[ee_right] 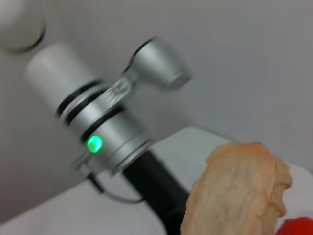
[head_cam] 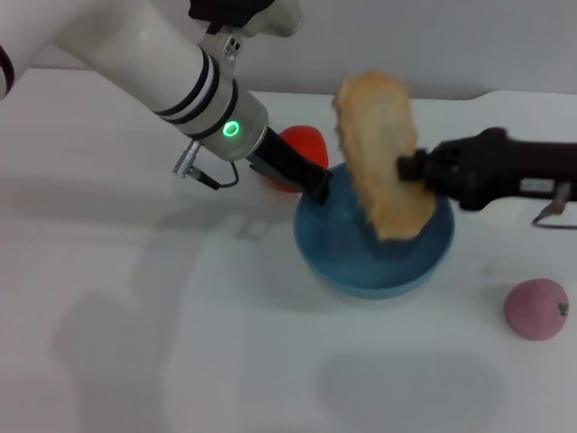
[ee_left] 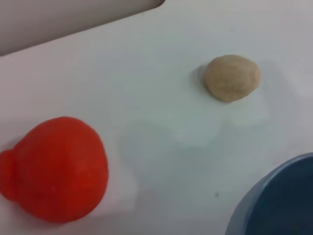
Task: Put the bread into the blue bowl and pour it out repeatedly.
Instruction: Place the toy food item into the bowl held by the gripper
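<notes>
The bread [head_cam: 383, 153], a long golden-tan slab, stands on end over the blue bowl [head_cam: 379, 271], its lower end above the rim. My right gripper [head_cam: 407, 168] comes in from the right and is shut on the bread's edge. The bread also shows in the right wrist view [ee_right: 234, 196]. My left gripper [head_cam: 320, 188] reaches down from the upper left and grips the bowl's left rim. The bowl's rim shows in the left wrist view [ee_left: 279, 200].
A red rounded toy fruit [head_cam: 302, 144] sits just behind the bowl by the left gripper and shows in the left wrist view [ee_left: 56, 166]. A small beige ball [ee_left: 232, 77] lies near it. A pink ball [head_cam: 535, 308] lies at the right front of the white table.
</notes>
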{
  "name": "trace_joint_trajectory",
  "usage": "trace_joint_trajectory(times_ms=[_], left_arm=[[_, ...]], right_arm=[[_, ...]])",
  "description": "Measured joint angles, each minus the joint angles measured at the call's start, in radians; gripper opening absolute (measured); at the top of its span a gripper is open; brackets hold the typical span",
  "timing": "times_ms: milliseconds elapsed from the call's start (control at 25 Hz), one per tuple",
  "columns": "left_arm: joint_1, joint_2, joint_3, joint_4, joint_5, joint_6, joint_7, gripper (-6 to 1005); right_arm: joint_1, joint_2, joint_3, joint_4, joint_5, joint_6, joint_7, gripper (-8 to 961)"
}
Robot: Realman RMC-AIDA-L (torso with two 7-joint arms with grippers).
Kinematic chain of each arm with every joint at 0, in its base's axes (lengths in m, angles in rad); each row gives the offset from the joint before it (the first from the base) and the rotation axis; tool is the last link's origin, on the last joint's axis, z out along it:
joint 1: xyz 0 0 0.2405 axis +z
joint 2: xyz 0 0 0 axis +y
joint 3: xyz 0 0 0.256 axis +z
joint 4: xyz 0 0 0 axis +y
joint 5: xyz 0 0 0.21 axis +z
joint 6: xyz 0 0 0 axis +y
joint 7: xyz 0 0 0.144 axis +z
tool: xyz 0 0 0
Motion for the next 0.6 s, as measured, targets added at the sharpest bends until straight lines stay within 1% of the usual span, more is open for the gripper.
trace_joint_trajectory(times_ms=[120, 200, 520, 600], left_arm=[[-0.006, 0.0, 0.0, -0.001, -0.004, 0.0, -0.001, 17], [-0.008, 0.002, 0.001, -0.001, -0.004, 0.0, -0.005, 17], [-0.017, 0.008, -0.001, -0.002, -0.002, 0.001, -0.027, 16], [-0.018, 0.008, 0.001, -0.002, 0.0, 0.001, -0.033, 16]], right_arm=[[0.002, 0.0, -0.055, 0.008, -0.019, 0.027, -0.014, 101], [0.0, 0.0, -0.07, 0.01, -0.04, 0.037, -0.014, 100], [-0.017, -0.001, -0.056, 0.015, -0.075, 0.042, 0.009, 124], [-0.019, -0.003, -0.049, 0.014, -0.076, 0.036, 0.017, 165]])
